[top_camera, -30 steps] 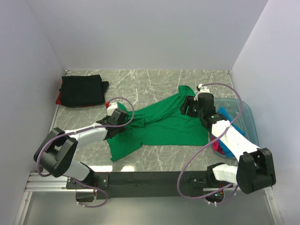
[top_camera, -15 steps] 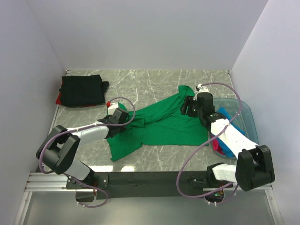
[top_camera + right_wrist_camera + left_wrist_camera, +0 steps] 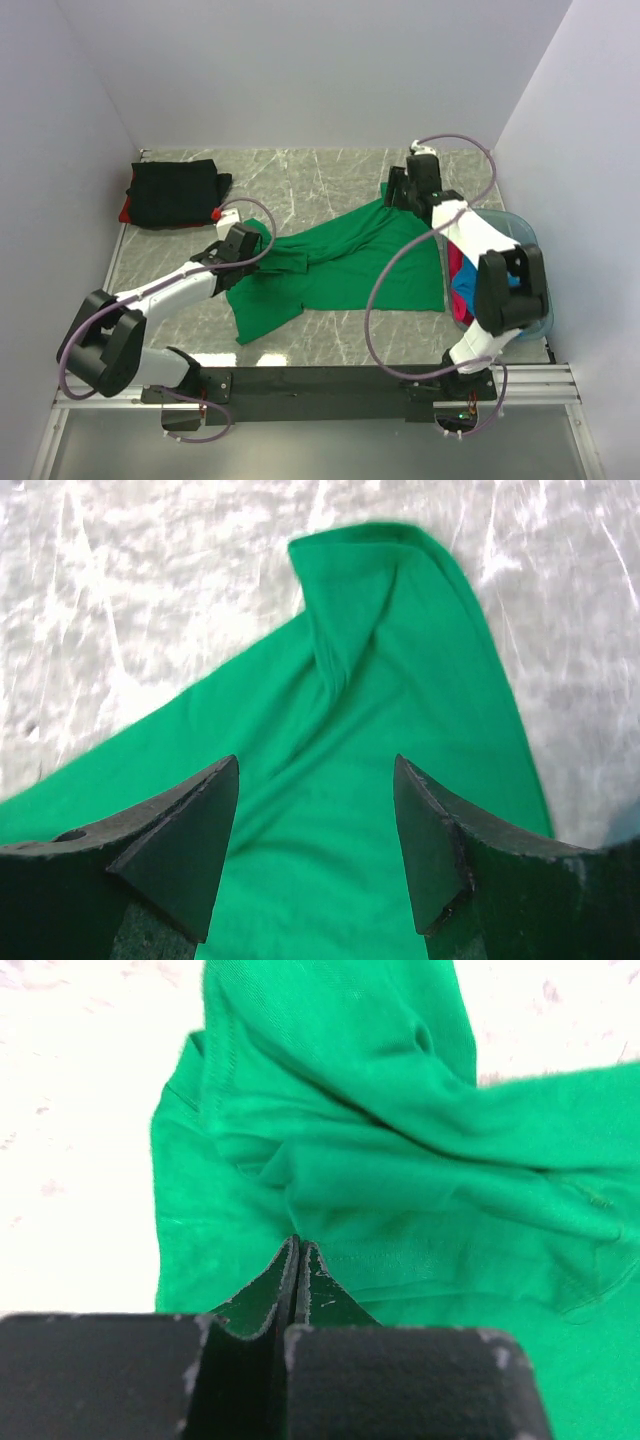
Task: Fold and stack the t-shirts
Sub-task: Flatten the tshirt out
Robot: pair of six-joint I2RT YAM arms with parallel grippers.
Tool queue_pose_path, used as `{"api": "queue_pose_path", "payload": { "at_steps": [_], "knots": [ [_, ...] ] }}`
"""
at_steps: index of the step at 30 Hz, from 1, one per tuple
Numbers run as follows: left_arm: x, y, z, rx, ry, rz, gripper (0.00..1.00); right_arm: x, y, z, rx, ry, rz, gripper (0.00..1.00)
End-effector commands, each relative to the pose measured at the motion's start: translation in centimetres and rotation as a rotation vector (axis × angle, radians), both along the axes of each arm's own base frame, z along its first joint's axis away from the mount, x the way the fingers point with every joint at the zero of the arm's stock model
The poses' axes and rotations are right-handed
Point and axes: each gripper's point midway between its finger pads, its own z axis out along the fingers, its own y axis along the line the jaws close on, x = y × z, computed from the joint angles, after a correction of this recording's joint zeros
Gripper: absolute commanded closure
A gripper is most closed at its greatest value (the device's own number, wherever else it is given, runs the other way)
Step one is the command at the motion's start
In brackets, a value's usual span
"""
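Lying limp on the worktop [image 3: 330, 175], the green shirt [image 3: 350, 275] will sag if lifted — left hand [image 3: 298, 1247] pinches its bunched edge, right hand [image 3: 315, 780] spread wide above the upper corner.

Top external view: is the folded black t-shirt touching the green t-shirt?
Apart. The top view shows bare table between the black t-shirt at the far left and the green t-shirt spread in the middle.
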Motion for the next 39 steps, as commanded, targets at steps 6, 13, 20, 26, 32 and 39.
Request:
{"api": "queue_pose_path", "payload": {
  "at_steps": [6, 13, 20, 26, 32, 39],
  "knots": [
    [1.2, 0.9, 3.7, -0.042, -0.076, 0.0, 0.99, 6.0, 0.8, -1.0, -0.039, 0.049, 0.004, 0.31],
    [1.1, 2.0, 5.8, -0.052, -0.123, 0.013, 0.99, 9.5, 1.7, -5.1, -0.047, 0.123, -0.01, 0.31],
    [0.8, 2.4, 6.5, -0.064, -0.141, 0.024, 0.99, 10.9, 1.7, -5.8, -0.072, 0.161, -0.056, 0.35],
    [0.5, 2.5, 6.8, -0.078, -0.149, 0.025, 0.99, 11.7, 1.5, -6.4, -0.095, 0.199, -0.085, 0.66],
    [1.3, 3.8, 10.0, -0.107, -0.224, 0.067, 0.99, 10.8, 0.8, -2.0, -0.088, 0.106, -0.078, 1.0],
    [2.4, 5.9, 17.3, -0.145, -0.379, 0.127, 0.99, 6.4, -2.5, 10.0, -0.081, -0.127, -0.112, 1.0]
  ]
}}
